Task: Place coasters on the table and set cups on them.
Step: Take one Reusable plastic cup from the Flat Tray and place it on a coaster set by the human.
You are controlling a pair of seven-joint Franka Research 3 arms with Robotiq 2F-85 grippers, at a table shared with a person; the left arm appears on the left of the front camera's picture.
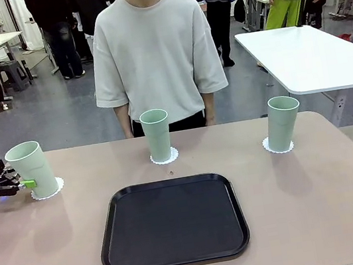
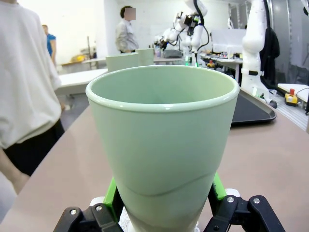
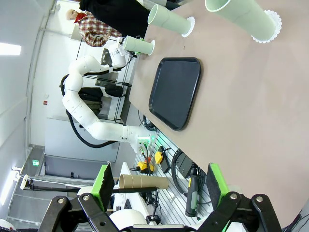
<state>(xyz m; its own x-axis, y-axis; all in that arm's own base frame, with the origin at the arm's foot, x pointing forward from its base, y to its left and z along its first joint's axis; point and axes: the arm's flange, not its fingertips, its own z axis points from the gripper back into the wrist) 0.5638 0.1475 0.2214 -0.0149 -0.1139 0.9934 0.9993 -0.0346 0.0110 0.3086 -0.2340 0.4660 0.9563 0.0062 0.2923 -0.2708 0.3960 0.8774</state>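
Black tray (image 1: pixel 172 222), beige table (image 1: pixel 309 57), person (image 1: pixel 156 55) standing

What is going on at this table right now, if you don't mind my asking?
The left gripper has its fingers on either side of the left cup, which stands on a coaster. Two more cups already stand on coasters across the table. The right gripper is open and away. A black tray lies in the middle.

The beige table (image 1: pixel 322 203) carries a black tray (image 1: pixel 172 222) and three coasters (image 1: pixel 164 156) under cups (image 1: pixel 157 134).
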